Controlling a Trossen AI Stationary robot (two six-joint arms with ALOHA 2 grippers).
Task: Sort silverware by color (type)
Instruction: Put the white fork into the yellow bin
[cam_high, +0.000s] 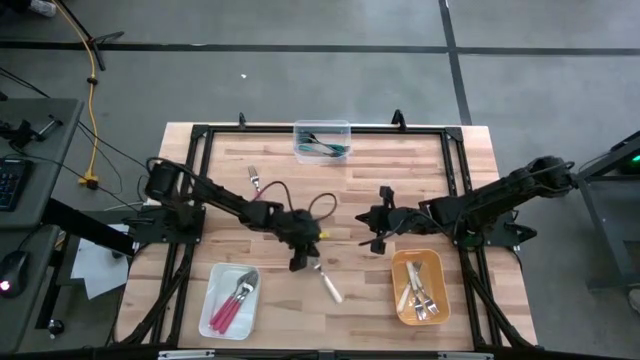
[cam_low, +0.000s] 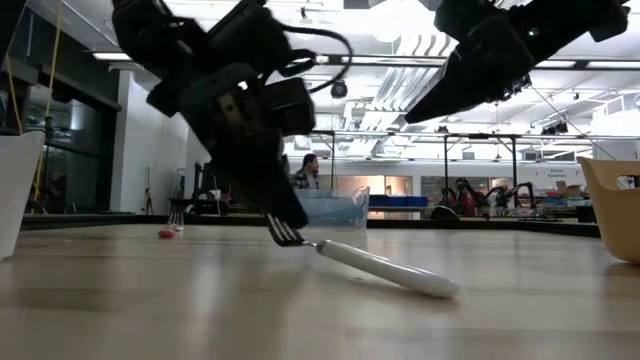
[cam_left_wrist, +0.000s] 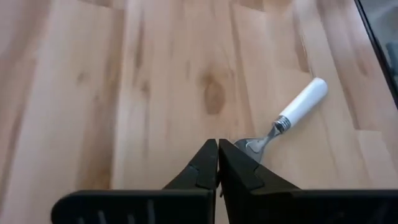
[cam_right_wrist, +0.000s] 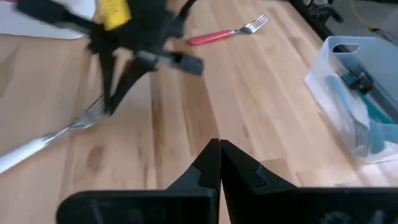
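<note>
A white-handled fork (cam_high: 328, 283) lies near the table's middle front, its handle end (cam_low: 440, 288) on the wood and its metal head raised. My left gripper (cam_high: 298, 264) is shut at the fork's head and slants down over it. My right gripper (cam_high: 365, 215) hangs shut above the table to the right of the fork and touches nothing. A pink-handled fork (cam_high: 255, 178) lies flat on the table at the far left. My left gripper holds the white-handled fork by its tines (cam_low: 283, 232), at the free ends of its two shut fingers (cam_left_wrist: 239, 163), which hide the tine tips in the left wrist view. The fingers slant down from the table's left. The fork is tilted, head up, handle end on the table.
A clear bin (cam_high: 322, 128) with teal-handled forks stands at the far edge. A white tray (cam_high: 215, 300) with pink-handled forks sits at the near left. An orange bowl (cam_high: 400, 300) with white-handled forks sits at the near right. Bare wood lies between them.
</note>
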